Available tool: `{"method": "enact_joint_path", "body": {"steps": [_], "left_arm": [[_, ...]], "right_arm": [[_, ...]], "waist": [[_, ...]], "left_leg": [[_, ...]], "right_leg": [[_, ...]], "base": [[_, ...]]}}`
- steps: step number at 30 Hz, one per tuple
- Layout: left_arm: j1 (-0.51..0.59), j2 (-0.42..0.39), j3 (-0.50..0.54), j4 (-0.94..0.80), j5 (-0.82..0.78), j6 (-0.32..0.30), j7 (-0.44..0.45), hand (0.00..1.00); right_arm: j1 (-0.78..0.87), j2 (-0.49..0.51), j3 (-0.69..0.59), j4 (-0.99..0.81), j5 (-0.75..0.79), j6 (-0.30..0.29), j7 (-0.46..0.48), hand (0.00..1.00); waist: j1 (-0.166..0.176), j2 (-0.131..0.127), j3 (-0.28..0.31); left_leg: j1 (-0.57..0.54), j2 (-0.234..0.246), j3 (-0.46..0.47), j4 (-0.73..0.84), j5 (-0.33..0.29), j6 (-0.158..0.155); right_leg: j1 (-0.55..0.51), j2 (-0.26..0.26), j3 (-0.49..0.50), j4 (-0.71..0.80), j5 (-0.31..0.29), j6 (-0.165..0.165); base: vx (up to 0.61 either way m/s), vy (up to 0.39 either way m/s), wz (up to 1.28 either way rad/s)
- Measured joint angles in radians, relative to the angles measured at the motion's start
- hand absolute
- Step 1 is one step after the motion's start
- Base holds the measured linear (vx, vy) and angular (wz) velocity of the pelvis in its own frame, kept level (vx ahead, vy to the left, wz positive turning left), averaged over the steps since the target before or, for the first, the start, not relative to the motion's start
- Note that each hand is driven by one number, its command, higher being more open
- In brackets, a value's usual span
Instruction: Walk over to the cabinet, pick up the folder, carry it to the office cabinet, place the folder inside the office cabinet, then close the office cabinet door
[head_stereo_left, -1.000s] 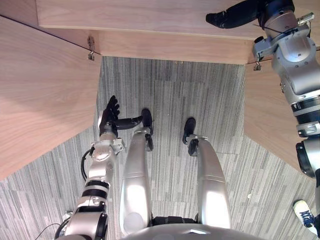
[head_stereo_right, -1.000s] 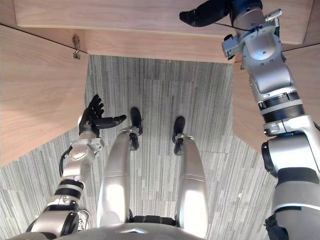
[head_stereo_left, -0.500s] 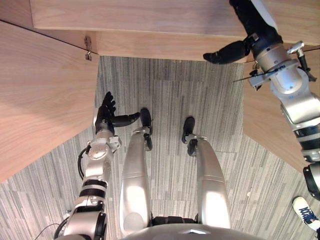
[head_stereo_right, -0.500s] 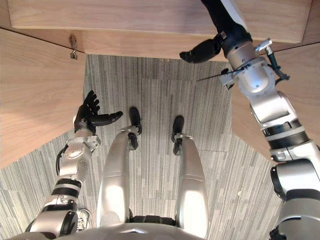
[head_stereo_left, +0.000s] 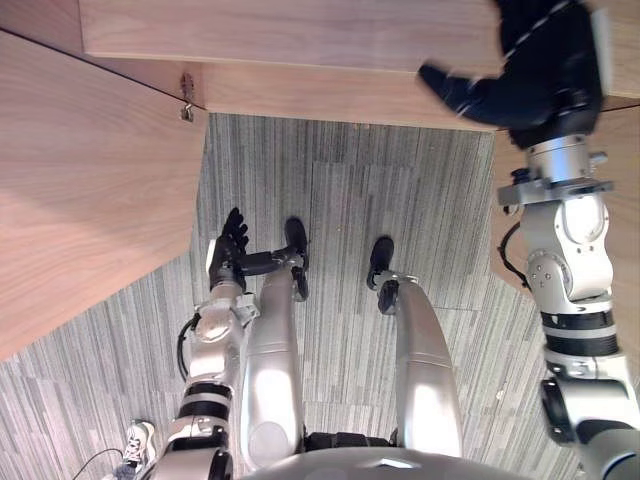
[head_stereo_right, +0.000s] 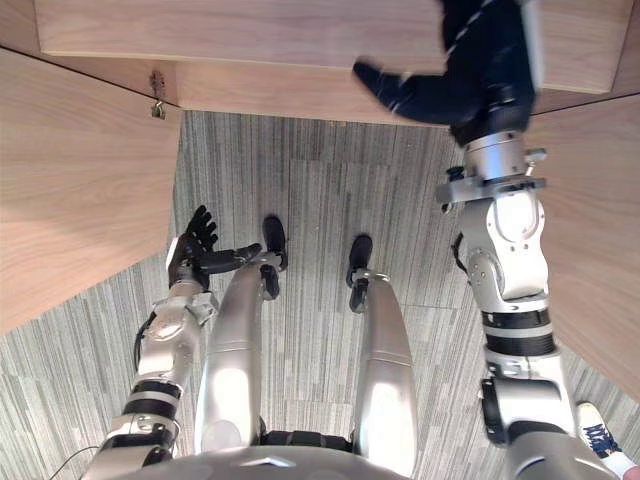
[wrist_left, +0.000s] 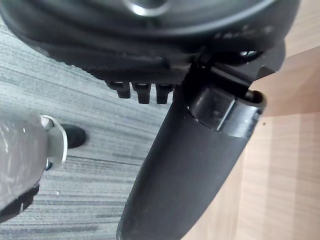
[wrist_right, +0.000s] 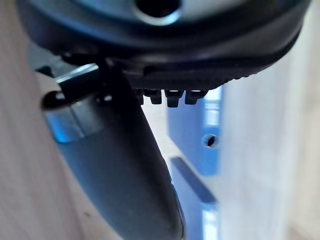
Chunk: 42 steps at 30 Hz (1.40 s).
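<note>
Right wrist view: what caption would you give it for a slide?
Right hand open beside a wooden panel, an upright blue folder beyond its thumb.

Floor: grey carpet (head_stereo_left: 340, 200) w/ fine light/dark stripes, laid in tiles, faint seams btwn them. Stripes run mostly fwd-back in the middle; tiles at lower left & lower right sit at an angle. Carpet also in left wrist view. Person's shoe (head_stereo_right: 600, 442) at lower-right corner of right eye view: white w/ blue laces, on carpet, partly cut by frame edge. Whitish shoe (head_stereo_left: 136, 442) at lower left in left eye view, too small for detail.
</note>
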Motion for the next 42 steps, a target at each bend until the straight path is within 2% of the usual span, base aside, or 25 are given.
{"method": "enact_joint_path", "body": {"steps": [2,6,12,13,18,21,42], "left_arm": [[-0.004,-0.024,0.012,0.001,0.008,0.001,0.019,1.00],[-0.023,-0.041,0.020,0.003,0.033,0.000,0.031,1.00],[-0.049,-0.059,0.041,0.031,0.036,0.001,0.051,1.00],[-0.054,-0.059,0.041,0.044,0.037,0.001,0.053,1.00],[-0.062,-0.057,0.041,0.053,0.057,0.001,0.071,1.00],[-0.062,-0.056,0.040,0.063,0.057,0.001,0.072,1.00],[-0.071,-0.016,0.007,0.115,0.056,0.001,0.092,1.00]], "right_arm": [[-0.029,0.059,-0.002,-0.021,-0.085,-0.031,-0.095,1.00],[-0.044,0.076,0.021,-0.023,-0.253,-0.033,-0.166,1.00],[-0.079,0.075,0.136,0.009,-0.544,0.036,-0.192,1.00],[-0.091,0.075,0.149,0.025,-0.581,0.047,-0.191,0.00],[-0.146,0.065,0.165,0.119,-0.699,0.074,-0.193,0.00],[-0.156,0.025,0.209,0.169,-0.736,0.097,-0.190,0.00],[-0.343,-0.089,0.240,0.369,-0.724,0.149,-0.203,0.00]], "waist": [[-0.004,-0.007,-0.013],[-0.004,-0.007,-0.022],[-0.004,-0.007,-0.022],[-0.001,-0.007,-0.022],[0.001,-0.007,-0.022],[0.003,-0.007,-0.022],[0.003,-0.007,-0.022]], "left_leg": [[0.005,0.001,0.006,0.002,-0.002,0.001],[0.007,0.003,0.009,0.010,-0.007,0.002],[0.007,0.002,0.010,0.011,-0.007,0.002],[0.007,0.001,0.010,0.011,-0.007,0.002],[-0.007,-0.004,0.000,0.009,-0.005,0.004],[-0.009,-0.010,0.004,0.002,-0.003,0.006],[-0.038,-0.037,-0.017,-0.031,0.013,0.008]], "right_leg": [[0.000,0.000,0.006,0.003,0.000,0.000],[0.000,0.000,0.011,0.007,-0.001,-0.001],[-0.002,-0.002,0.011,0.011,-0.001,-0.002],[-0.003,-0.003,0.010,0.011,-0.002,-0.002],[-0.010,-0.007,0.001,0.017,-0.003,-0.003],[-0.016,-0.013,0.003,0.019,-0.003,-0.003],[-0.028,-0.037,-0.026,-0.003,-0.002,-0.002]], "base": [[0.02,0.000,-0.06],[0.00,-0.002,-0.04],[0.00,0.000,0.00],[0.00,0.000,0.00],[0.03,-0.001,0.05],[0.02,0.002,0.05],[0.01,-0.001,0.04]]}}
